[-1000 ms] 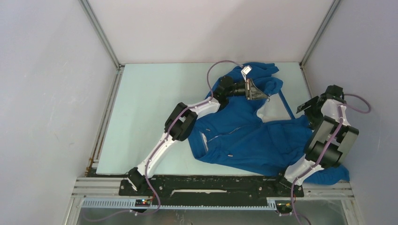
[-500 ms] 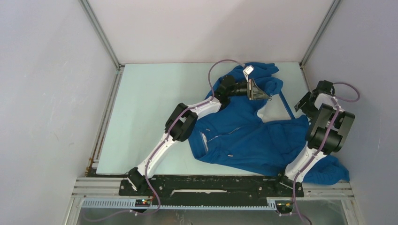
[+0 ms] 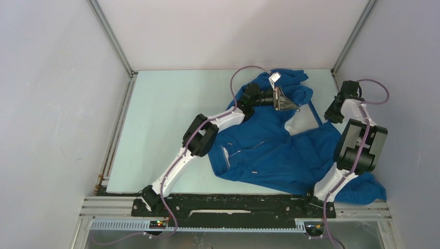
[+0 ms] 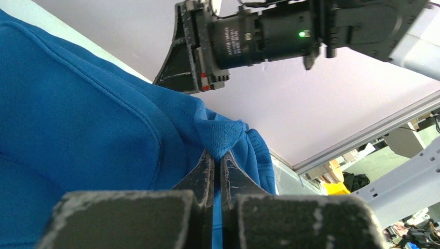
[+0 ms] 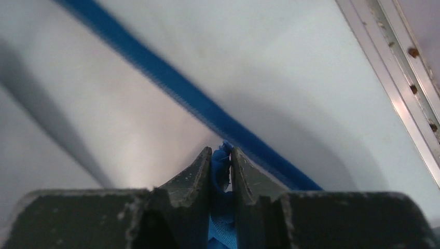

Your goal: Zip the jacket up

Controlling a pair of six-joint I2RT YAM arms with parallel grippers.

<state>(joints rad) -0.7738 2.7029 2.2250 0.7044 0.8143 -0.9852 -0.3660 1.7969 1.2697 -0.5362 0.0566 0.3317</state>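
The left gripper's fingers were pressed together on a small peaked fold of the royal-blue jacket, with the cloth bunched up just above their tips. That pinch sat at the far, collar end of the garment, where the left arm reached diagonally across it from the near edge.

The right gripper's fingers were clamped on a scrap of blue fabric that showed between them. Just beyond their tips, a narrow blue strip of the jacket's edge ran diagonally across the pale table. An aluminium frame rail bordered the table on that side.

The jacket lay crumpled over the right half of the table, front open. Some pale lining showed near its middle, and its near right corner reached the table's edge beside the right arm's base.
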